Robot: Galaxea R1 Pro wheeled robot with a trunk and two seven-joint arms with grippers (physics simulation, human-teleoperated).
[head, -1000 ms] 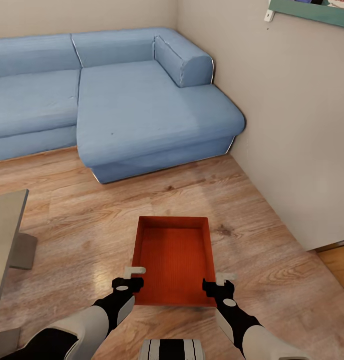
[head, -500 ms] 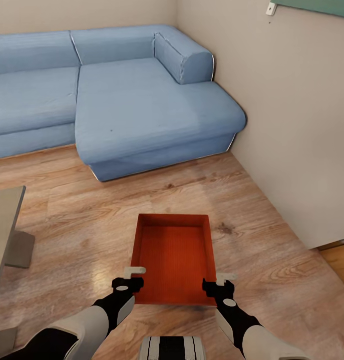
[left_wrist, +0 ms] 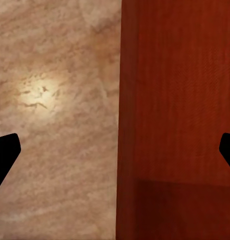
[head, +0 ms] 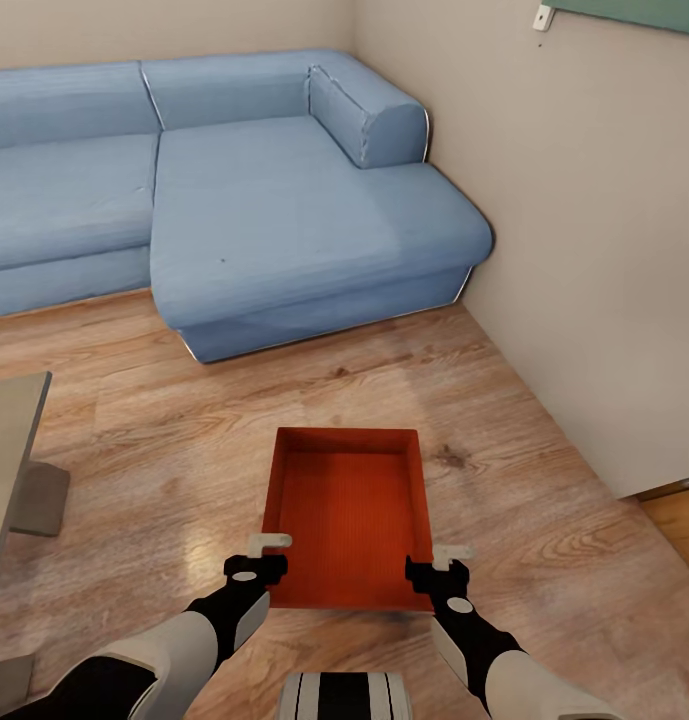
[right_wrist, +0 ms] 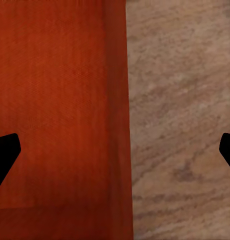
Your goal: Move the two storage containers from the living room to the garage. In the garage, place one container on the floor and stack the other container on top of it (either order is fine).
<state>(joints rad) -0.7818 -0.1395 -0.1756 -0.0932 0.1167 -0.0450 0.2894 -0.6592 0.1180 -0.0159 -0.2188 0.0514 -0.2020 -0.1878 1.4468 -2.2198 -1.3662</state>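
One red-orange storage container (head: 349, 515) sat on the light wood planks (head: 164, 440) of the living room, near the blue corner sofa (head: 234, 190). Left gripper (head: 267, 552) straddled its left wall, right gripper (head: 440, 562) its right wall; both jaws spread wide, fingers apart from the walls in both wrist views

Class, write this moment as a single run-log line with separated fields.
place: living room | container: on wood floor, empty | left gripper: open, straddling left wall | right gripper: open, straddling right wall | phase: pre-grasp
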